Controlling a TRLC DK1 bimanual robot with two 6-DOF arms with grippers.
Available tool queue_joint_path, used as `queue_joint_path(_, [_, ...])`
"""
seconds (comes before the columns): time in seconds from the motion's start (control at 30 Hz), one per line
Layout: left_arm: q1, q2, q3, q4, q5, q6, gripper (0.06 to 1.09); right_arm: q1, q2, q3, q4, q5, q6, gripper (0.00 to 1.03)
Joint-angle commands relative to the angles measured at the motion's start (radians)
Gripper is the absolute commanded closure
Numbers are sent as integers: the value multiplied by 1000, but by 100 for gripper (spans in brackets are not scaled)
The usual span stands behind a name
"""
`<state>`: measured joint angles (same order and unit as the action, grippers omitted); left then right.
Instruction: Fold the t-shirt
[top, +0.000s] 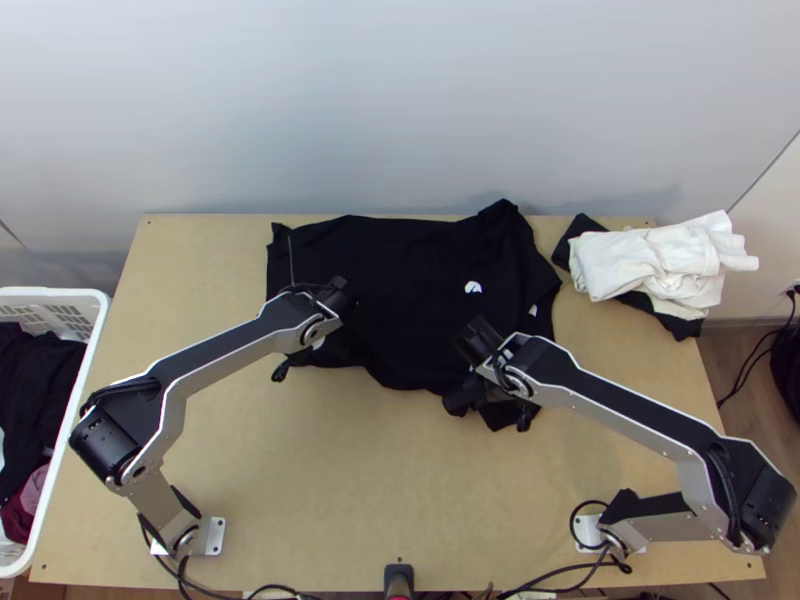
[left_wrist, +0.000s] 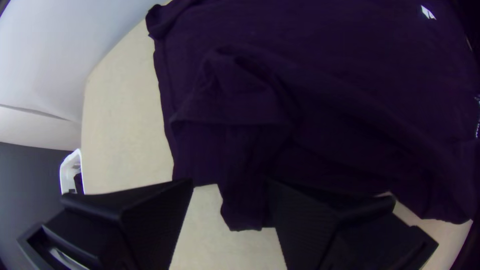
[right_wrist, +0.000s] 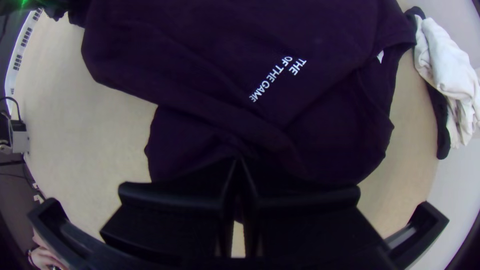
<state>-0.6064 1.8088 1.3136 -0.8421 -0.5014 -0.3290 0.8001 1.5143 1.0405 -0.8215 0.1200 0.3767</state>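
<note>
1. Top view: the black t-shirt (top: 400, 290) lies spread, rumpled, on the table (top: 330, 480).
2. My left gripper (top: 315, 350) has its fingers apart.
3. My right gripper (top: 486, 393) presses its together; whether on cloth, I cannot tell.

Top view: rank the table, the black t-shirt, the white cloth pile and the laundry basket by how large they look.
1. Table
2. Black t-shirt
3. Laundry basket, counting its visible part; the picture's edge cuts it off
4. White cloth pile
</note>
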Motion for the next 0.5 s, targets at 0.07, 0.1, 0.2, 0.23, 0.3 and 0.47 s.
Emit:
queue_joint_path(0.07, [19, 4, -19, 38, -37, 27, 46, 1, -3, -11, -1, 0, 4, 99])
queue_joint_path(0.1, [23, 4, -19, 38, -43, 30, 46, 1, -3, -11, -1, 0, 4, 99])
queue_joint_path(0.2, [33, -5, -19, 38, -51, 38, 46, -1, -3, -14, -1, 0, 4, 99])
queue_joint_path(0.23, [33, -11, -19, 37, -55, 42, 46, 1, -3, -14, -1, 0, 4, 99])
queue_joint_path(0.3, [31, -35, -19, 35, -58, 53, 51, 1, -3, -16, -1, 0, 5, 99])
queue_joint_path(0.47, [22, -85, -31, 37, -58, 62, 73, 1, -3, -17, -1, 0, 8, 99])
